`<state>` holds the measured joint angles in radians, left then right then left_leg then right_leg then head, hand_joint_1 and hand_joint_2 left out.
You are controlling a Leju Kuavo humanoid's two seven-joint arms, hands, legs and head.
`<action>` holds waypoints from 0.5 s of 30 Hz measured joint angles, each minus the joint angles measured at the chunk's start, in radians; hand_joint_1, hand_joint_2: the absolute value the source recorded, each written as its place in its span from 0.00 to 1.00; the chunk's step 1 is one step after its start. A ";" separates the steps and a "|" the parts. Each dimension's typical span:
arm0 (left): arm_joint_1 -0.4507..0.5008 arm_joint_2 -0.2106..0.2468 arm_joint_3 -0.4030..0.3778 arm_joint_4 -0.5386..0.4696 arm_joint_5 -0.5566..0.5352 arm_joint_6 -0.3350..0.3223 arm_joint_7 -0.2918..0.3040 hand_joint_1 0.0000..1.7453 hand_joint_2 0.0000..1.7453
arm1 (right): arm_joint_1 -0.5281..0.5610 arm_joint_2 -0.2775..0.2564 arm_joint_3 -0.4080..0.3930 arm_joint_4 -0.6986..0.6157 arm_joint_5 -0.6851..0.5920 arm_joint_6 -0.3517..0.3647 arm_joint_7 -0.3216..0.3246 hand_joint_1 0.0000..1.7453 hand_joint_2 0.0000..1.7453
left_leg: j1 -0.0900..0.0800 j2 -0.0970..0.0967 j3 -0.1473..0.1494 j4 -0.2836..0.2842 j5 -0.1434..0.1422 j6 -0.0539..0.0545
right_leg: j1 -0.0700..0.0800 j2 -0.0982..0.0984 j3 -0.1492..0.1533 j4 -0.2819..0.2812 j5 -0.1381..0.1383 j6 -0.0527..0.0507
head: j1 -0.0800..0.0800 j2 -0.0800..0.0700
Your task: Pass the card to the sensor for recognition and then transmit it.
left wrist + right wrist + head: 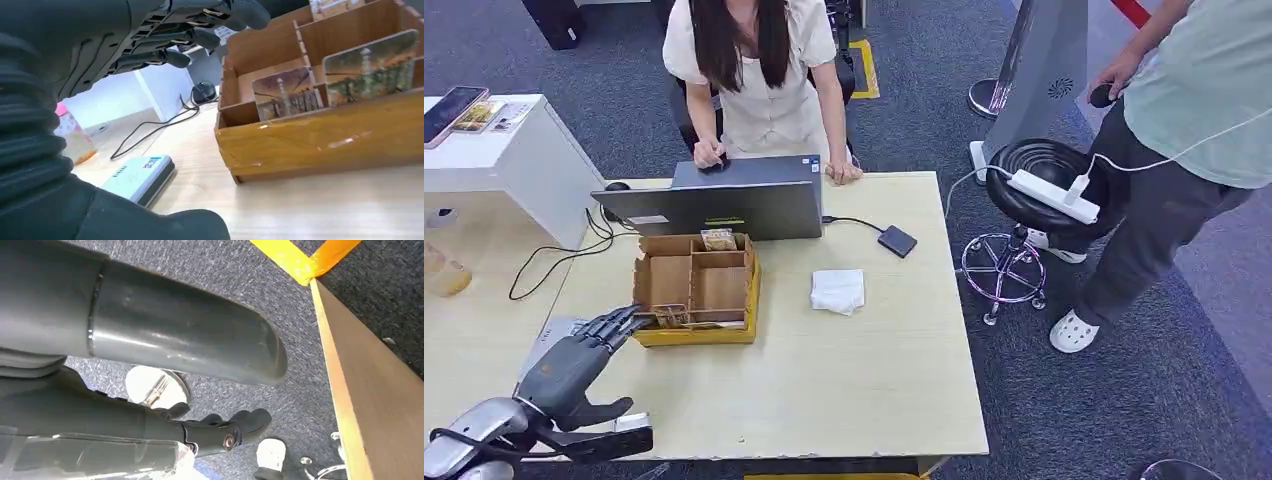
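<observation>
Cards [285, 99] stand upright in the front slots of a divided cardboard box [694, 290] at centre left of the head view, faces outward, likely so that fingers can pinch one from above. The left robot hand [574, 365] reaches from the lower left, fingers spread and empty, tips at the box's near corner. The right robot hand [220, 432] hangs beside the tabletop [824, 380] over the carpet, fingers extended, holding nothing. A small black sensor [897, 241] lies right of the laptop [714, 205], cabled to it, well apart from the box. No writing on the cards is legible.
</observation>
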<state>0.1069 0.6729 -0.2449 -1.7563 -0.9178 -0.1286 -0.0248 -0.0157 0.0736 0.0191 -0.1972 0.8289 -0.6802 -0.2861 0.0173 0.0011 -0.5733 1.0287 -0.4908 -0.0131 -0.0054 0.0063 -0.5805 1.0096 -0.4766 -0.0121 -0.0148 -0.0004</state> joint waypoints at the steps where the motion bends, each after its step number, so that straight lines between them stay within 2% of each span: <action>1: 0.006 0.003 -0.004 -0.006 -0.002 0.000 0.000 0.00 1.00 | 0.000 0.000 -0.001 0.000 0.000 0.000 0.000 0.00 0.00 | 0.000 0.000 0.000 0.000 0.000 0.000 | 0.000 0.000 0.000 0.000 0.000 0.000 | 0.000 0.000; 8: 0.054 0.004 -0.050 -0.041 -0.043 0.014 0.044 0.00 1.00 | 0.002 0.000 -0.016 0.000 0.001 0.000 0.007 0.00 0.00 | 0.000 0.000 0.000 0.000 0.000 0.000 | 0.000 0.000 0.000 0.000 0.000 0.000 | 0.001 0.000; 15: 0.083 -0.008 -0.096 -0.079 -0.036 0.034 0.059 0.00 1.00 | 0.007 0.000 -0.024 0.000 0.012 0.000 0.010 0.00 0.00 | 0.000 0.000 0.000 0.000 0.000 0.000 | 0.000 0.000 0.000 0.000 0.000 0.000 | 0.000 0.000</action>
<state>0.1901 0.6649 -0.3410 -1.8349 -0.9537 -0.0946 0.0343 -0.0087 0.0740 -0.0053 -0.1976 0.8412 -0.6802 -0.2762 0.0171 0.0010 -0.5734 1.0287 -0.4909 -0.0130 -0.0056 0.0061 -0.5804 1.0096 -0.4766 -0.0120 -0.0145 -0.0004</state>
